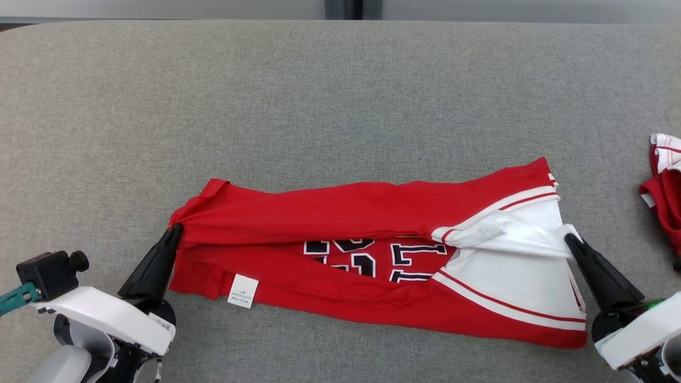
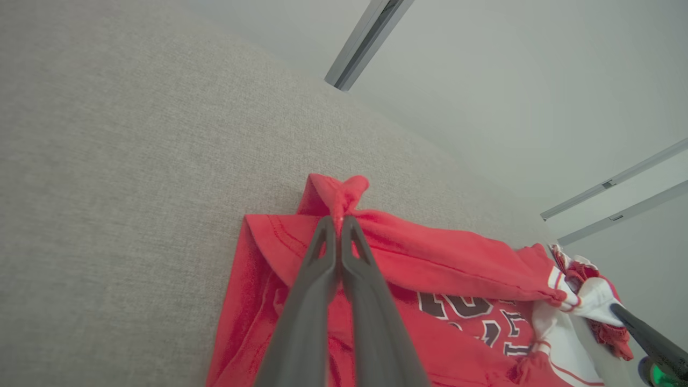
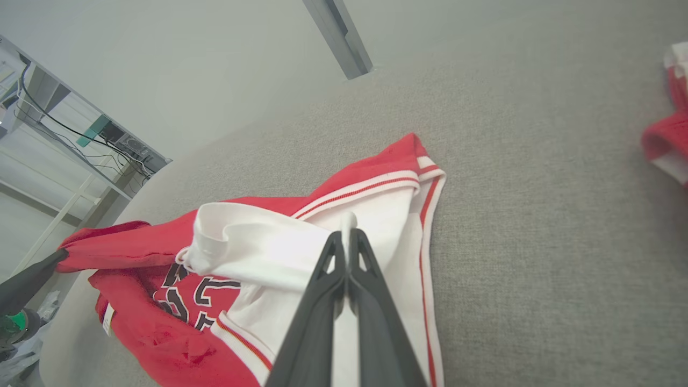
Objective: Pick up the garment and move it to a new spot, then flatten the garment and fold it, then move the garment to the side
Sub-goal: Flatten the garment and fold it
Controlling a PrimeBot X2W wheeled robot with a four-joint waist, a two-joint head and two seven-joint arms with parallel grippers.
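Garment: the red jersey [image 1: 340, 213] lies on the near middle of the grey surface [image 1: 319, 96], drawn out left to right in a long, low band.
Fold: its far red edge is turned down toward the robot and overlaps the chest, so that only a narrow gap shows between the two red layers.
Lettering: parts of black characters outlined in white [image 1: 372, 255] show in that gap; they cannot be read whole.
Right end: white sleeve fabric with red-and-white striped trim, rumpled and partly lifted off the layer beneath.
Left end: plain red hem, bunched into a small peak.
Tag: a white care label [image 1: 242, 291] lies flat on the near red edge, toward the left end.
Left pincer: the left pincer [image 1: 175, 229] has its fingers pressed together on the bunched red hem at the garment's left end; in the left wrist view a tuft of red cloth stands up past the tips.
Right pincer: the right pincer [image 1: 569, 238] is clamped on the white sleeve fabric at the right end, a thin white edge showing between the fingers in the right wrist view.
Other cloth: a smaller red piece with white striped trim [image 1: 662, 186] lies crumpled at the surface's right edge, apart from the garment.
Behind: a pale wall with a grey post [image 1: 346, 9] beyond the far edge.
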